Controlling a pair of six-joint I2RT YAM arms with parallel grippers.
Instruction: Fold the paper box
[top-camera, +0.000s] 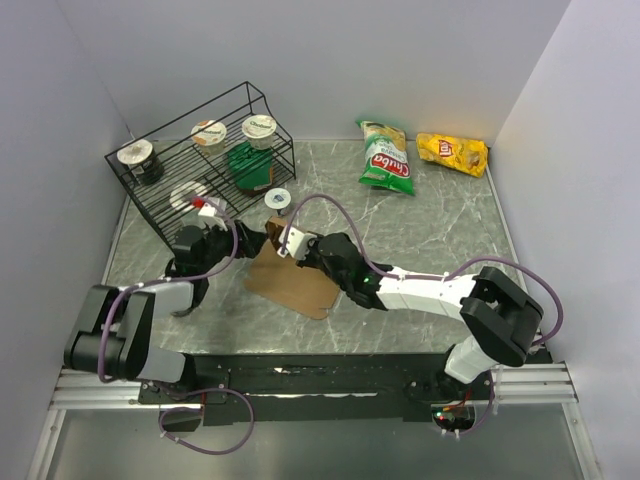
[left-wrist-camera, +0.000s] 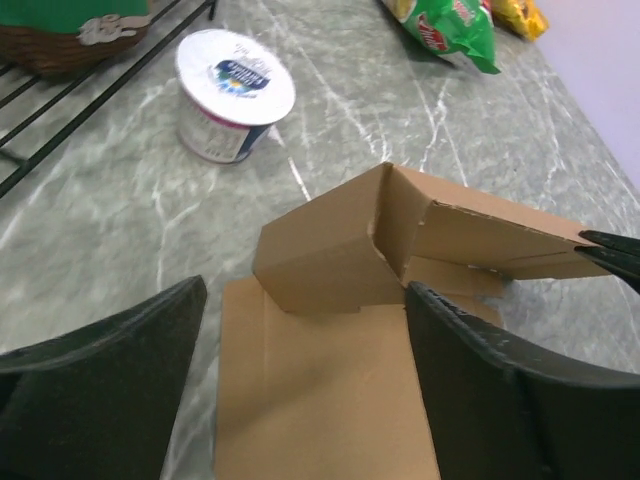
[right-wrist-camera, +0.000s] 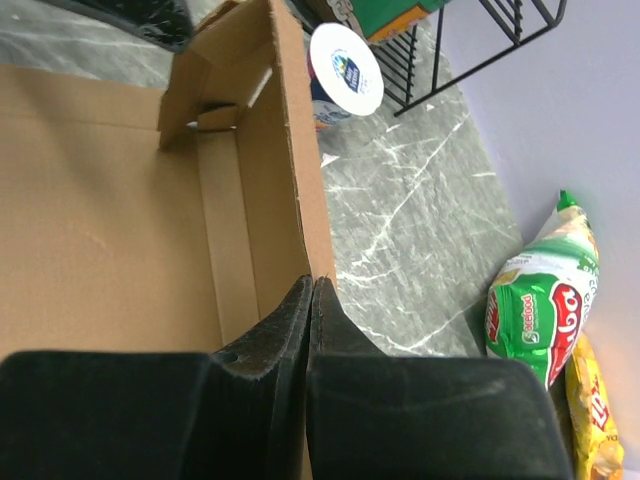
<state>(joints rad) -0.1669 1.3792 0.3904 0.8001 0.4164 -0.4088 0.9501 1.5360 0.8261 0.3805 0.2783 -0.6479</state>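
The paper box is lying half-folded near the yogurt cup, probably light, stiff and easily creased. The right pincer is pinching its raised wall, and the left pincer is hovering released. Flap edges are likely offering the best hold.

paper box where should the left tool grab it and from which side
Probably the raised folded corner of the paper box, from the left with the gripper nearly level, on the side of the left tool: it stands thin, the base lies flat, and the right tool pinches the far wall.
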